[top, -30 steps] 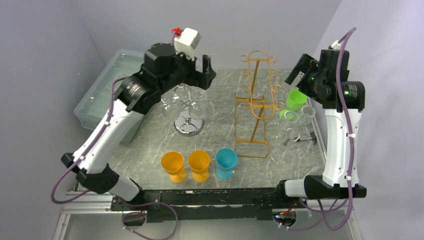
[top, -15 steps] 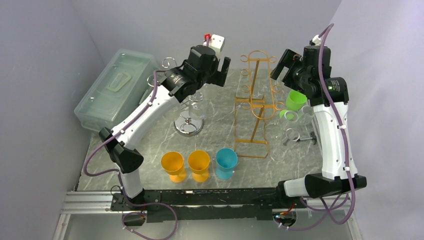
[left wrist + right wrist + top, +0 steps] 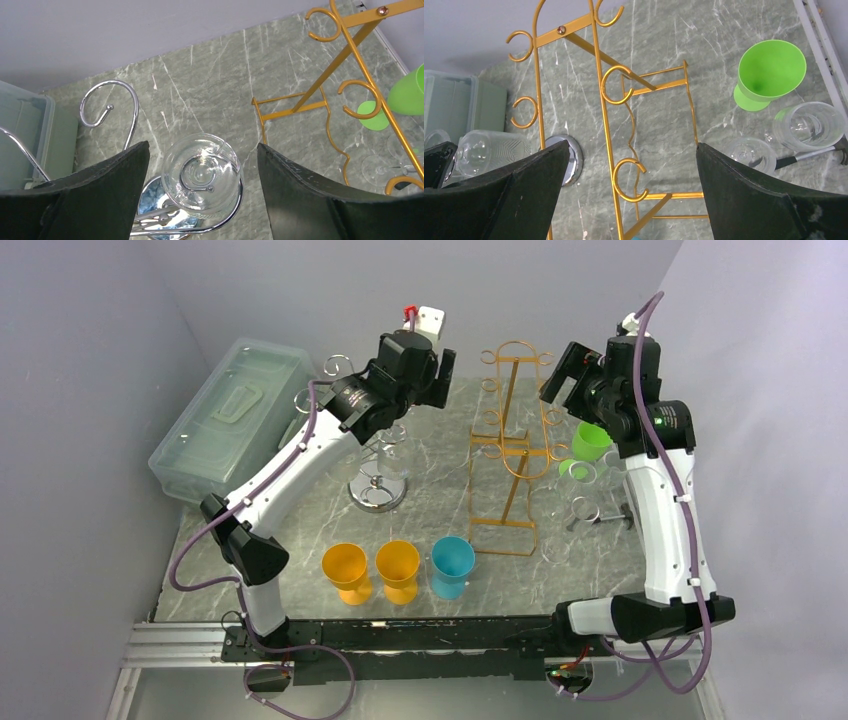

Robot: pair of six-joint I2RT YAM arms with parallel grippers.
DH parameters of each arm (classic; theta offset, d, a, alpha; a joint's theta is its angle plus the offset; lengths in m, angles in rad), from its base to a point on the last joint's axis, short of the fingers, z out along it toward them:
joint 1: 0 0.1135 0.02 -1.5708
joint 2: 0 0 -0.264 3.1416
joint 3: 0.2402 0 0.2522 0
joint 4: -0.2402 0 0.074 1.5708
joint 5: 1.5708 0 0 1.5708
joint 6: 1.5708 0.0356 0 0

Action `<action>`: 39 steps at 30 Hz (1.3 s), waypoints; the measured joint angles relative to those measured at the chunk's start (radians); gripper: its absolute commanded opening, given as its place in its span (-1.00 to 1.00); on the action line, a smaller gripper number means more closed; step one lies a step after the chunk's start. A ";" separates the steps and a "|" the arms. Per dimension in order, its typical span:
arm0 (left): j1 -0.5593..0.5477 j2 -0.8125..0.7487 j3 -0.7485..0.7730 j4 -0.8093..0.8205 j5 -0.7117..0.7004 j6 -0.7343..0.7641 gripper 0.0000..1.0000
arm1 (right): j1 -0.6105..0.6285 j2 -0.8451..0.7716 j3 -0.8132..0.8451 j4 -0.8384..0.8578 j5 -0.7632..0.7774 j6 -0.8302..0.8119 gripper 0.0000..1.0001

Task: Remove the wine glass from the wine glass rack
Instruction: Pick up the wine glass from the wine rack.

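A clear wine glass [image 3: 202,172] hangs upside down in a hook of the chrome rack [image 3: 107,102], its round foot facing up. My left gripper [image 3: 202,146] is open and empty, straight above that glass, with one finger on each side and clear of it. In the top view the left gripper [image 3: 440,372] is above the chrome rack [image 3: 378,490] and the arm hides most of the glasses. My right gripper [image 3: 632,145] is open and empty, high over the gold rack [image 3: 560,31], which holds no glass.
The gold rack [image 3: 508,445] stands at mid table. Two orange cups [image 3: 346,568] and a blue cup [image 3: 452,562] stand near the front. A green cup [image 3: 590,440] and clear glasses [image 3: 585,508] sit at the right. A clear plastic box [image 3: 230,410] is at the back left.
The left arm lowered its gripper over the chrome rack. The right gripper moved slightly left over the gold rack. Both have barely moved in the last half second.
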 measured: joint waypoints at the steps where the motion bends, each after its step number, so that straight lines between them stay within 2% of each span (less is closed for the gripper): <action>1: 0.000 0.000 0.000 0.000 -0.001 -0.006 0.66 | 0.000 -0.002 -0.001 0.001 0.000 0.000 0.99; 19: 0.023 0.000 -0.043 0.017 -0.018 -0.112 0.40 | 0.001 -0.015 -0.051 0.029 0.000 -0.004 0.99; 28: 0.023 0.000 -0.047 0.025 0.006 -0.135 0.01 | 0.001 -0.015 -0.058 0.031 0.000 -0.011 0.99; 39: 0.027 -0.003 -0.050 0.031 0.031 -0.129 -0.20 | 0.001 -0.027 -0.079 0.037 0.000 -0.011 0.99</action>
